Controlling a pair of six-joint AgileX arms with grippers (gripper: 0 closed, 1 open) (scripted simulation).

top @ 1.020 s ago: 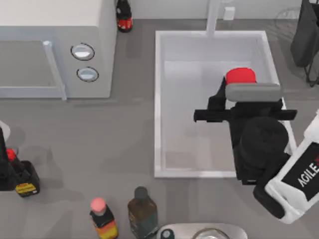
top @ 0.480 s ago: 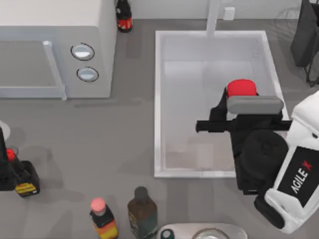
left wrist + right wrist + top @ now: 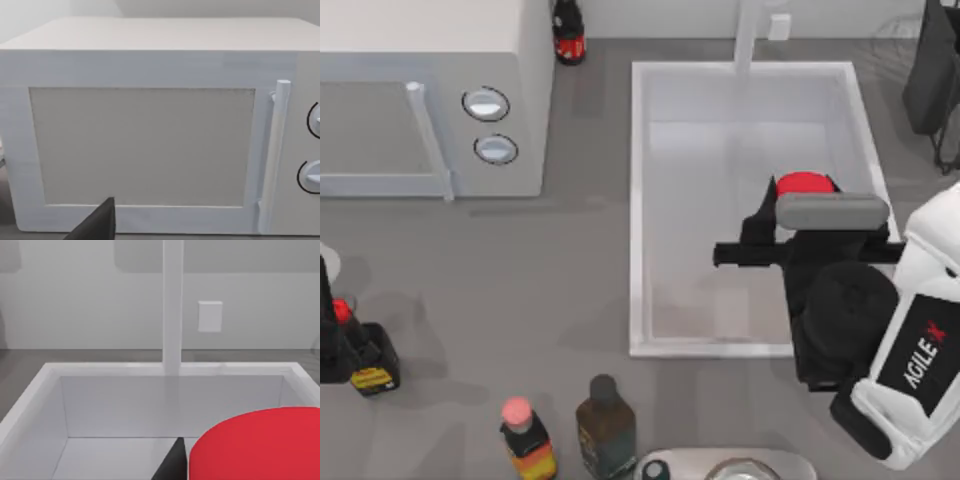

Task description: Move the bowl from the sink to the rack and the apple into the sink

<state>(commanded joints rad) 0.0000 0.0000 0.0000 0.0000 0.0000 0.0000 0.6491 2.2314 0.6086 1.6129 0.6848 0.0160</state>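
Observation:
The red apple is inside the white sink, near its right wall and partly under my right arm's grey camera mount. My right gripper hangs over the sink just above the apple, with one black finger to the apple's left; its jaws stand open. In the right wrist view the apple looms large beside a dark fingertip, with the tap behind. The bowl is out of view. A dark wire rack stands at the back right corner. My left arm is parked at the table's far left edge.
A white microwave with two knobs takes up the back left; it also faces the left wrist camera. Bottles stand at the left edge, along the front, and at the back.
The right arm came a little nearer the front and then held still. The apple now shows smaller and lower beneath the gripper, as if dropping toward the sink floor.

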